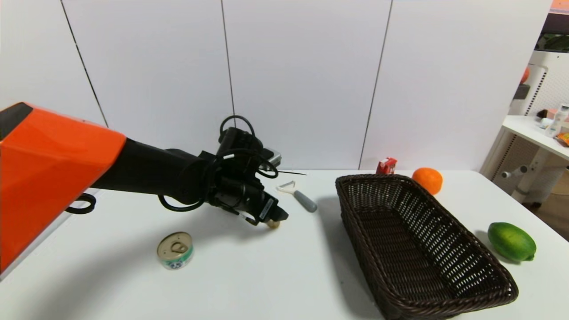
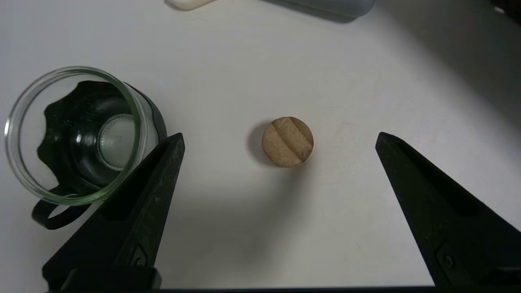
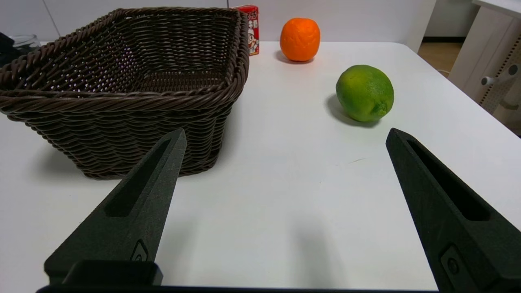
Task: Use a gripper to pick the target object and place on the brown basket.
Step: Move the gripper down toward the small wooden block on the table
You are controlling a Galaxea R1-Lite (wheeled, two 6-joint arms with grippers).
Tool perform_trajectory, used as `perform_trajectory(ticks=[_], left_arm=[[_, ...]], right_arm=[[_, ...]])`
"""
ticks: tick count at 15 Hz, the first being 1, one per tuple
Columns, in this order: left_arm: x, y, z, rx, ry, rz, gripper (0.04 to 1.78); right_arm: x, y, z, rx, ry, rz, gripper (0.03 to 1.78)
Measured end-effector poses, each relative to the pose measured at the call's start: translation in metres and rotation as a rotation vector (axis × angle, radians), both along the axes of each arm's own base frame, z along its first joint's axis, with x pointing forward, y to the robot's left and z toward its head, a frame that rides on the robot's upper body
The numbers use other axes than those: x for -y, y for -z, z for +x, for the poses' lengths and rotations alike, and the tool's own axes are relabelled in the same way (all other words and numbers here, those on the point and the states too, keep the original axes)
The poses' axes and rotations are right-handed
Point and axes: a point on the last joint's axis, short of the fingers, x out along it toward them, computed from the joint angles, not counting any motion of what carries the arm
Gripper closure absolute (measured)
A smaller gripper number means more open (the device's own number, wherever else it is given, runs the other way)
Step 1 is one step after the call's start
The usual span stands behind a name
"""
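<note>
The small round tan nut (image 2: 287, 141) with a ridge across it lies on the white table. In the head view only a bit of the nut (image 1: 274, 225) shows under my left gripper (image 1: 276, 217). My left gripper (image 2: 280, 137) is open and hangs over the nut, with one fingertip on each side and neither touching it. The dark-brown wicker basket (image 1: 449, 222) stands to the right of the nut with nothing showing in it; it also shows in the right wrist view (image 3: 122, 101). My right gripper (image 3: 285, 136) is open and empty, low over the table beside the basket's near end.
A glass jar (image 2: 73, 134) stands close beside one left finger. A gold-lidded tin can (image 1: 174, 250) lies in front of the left arm. A grey peeler (image 1: 298, 195) lies behind the gripper. An orange (image 1: 427, 180), a red carton (image 1: 386, 165) and a green fruit (image 1: 511, 241) sit round the basket.
</note>
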Motion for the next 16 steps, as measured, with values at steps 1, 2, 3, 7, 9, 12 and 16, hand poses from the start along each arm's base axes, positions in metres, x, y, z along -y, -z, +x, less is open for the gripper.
perform_trajectory(ticks=[1, 2, 3, 7, 9, 12, 16], left_arm=[[0.000, 0.005, 0.001, -0.016, -0.002, 0.010, 0.13], [0.000, 0.009, 0.002, -0.032, -0.004, 0.020, 0.13], [0.000, 0.013, 0.004, -0.040, -0.006, 0.028, 0.13], [0.001, 0.019, 0.014, -0.059, -0.014, 0.046, 0.13], [0.002, 0.020, 0.017, -0.077, -0.018, 0.052, 0.13], [0.005, 0.019, 0.021, -0.114, -0.014, 0.074, 0.13], [0.007, 0.018, 0.025, -0.139, -0.005, 0.099, 0.13]], right_arm=[[0.000, 0.000, 0.000, 0.000, 0.000, -0.001, 0.11], [0.000, 0.000, 0.000, 0.000, 0.000, 0.000, 0.11], [0.000, 0.000, 0.000, 0.000, 0.000, 0.001, 0.11], [0.000, 0.000, 0.000, 0.000, 0.000, 0.000, 0.11], [0.000, 0.000, 0.000, 0.000, 0.000, 0.000, 0.11], [0.000, 0.000, 0.000, 0.000, 0.000, 0.000, 0.11], [0.000, 0.000, 0.000, 0.000, 0.000, 0.000, 0.11]])
